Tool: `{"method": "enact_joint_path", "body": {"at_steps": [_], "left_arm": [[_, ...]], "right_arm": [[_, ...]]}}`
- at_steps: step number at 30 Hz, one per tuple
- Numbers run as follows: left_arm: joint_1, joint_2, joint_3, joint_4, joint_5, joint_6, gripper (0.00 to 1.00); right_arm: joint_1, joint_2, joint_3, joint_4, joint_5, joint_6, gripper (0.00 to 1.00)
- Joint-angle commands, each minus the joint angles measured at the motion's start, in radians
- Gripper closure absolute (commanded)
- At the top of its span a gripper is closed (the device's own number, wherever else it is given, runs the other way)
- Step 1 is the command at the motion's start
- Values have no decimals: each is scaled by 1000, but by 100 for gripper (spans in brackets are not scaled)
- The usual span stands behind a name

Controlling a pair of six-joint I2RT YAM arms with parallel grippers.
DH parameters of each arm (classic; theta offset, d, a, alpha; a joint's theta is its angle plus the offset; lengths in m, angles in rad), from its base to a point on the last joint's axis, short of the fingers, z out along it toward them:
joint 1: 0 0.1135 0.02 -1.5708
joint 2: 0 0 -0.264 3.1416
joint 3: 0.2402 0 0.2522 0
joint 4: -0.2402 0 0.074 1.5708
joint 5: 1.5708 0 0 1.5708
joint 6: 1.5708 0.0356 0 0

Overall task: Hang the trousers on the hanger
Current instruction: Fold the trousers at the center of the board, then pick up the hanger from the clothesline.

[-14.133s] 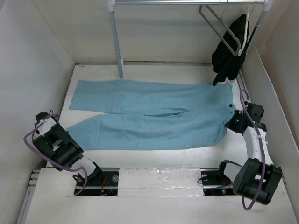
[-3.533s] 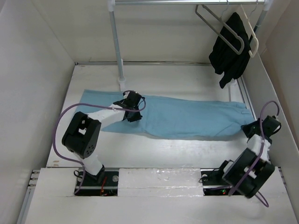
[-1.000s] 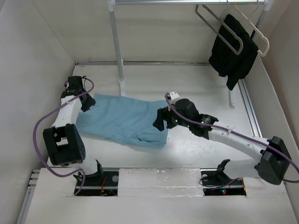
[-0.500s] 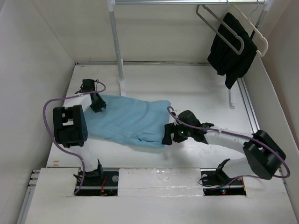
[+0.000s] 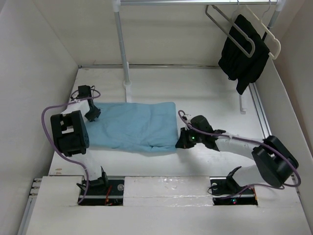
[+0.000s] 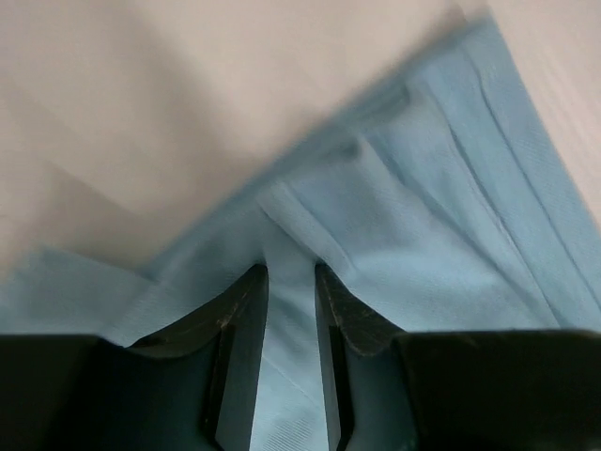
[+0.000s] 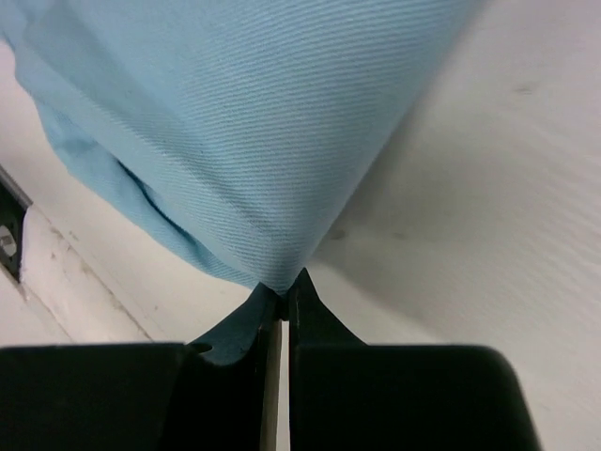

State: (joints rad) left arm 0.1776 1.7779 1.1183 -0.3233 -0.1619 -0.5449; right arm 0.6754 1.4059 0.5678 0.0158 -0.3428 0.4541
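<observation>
Over the last second the trousers [image 5: 132, 126] went from a skewed, rumpled fold to a flatter, nearly rectangular one. The right gripper [image 5: 182, 140] had shifted toward 3 o'clock and the left gripper [image 5: 92, 113] toward 9 o'clock, drawing the cloth out between them.

Judgement: this was squaring up the folded bundle. Hanging has not started.

Left pincer: its fingers [image 6: 240, 357] stood almost together, with a ridge of blue cloth running through the narrow gap. I took this as slightly open over the trousers' 9 o'clock edge.

Right pincer: pressed together on the very tip of the 4 o'clock corner, seen in its wrist view.

The trousers lay on the table [image 5: 210, 90], left of centre. Their long axis ran 9 to 3 o'clock, dipping slightly toward 4. I could not tell which end was the waist, as no button showed.

The hanger [image 5: 226, 31] hung on the rail [image 5: 195, 2] at about 1 o'clock from the cloth. It was well apart from it, beside the black garment [image 5: 242, 46].
</observation>
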Motion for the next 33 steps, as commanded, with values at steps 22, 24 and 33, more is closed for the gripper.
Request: {"method": "enact_joint_path", "body": {"at_steps": [22, 24, 33], "left_arm": [[-455, -520, 118, -45, 156, -29, 100], [-538, -517, 117, -30, 185, -30, 100], [-1027, -373, 218, -75, -5, -36, 100]], "right_arm": [[-105, -300, 873, -668, 140, -363, 97], [-134, -250, 1047, -689, 212, -409, 100], [-673, 258, 1992, -824, -137, -552, 100]]}}
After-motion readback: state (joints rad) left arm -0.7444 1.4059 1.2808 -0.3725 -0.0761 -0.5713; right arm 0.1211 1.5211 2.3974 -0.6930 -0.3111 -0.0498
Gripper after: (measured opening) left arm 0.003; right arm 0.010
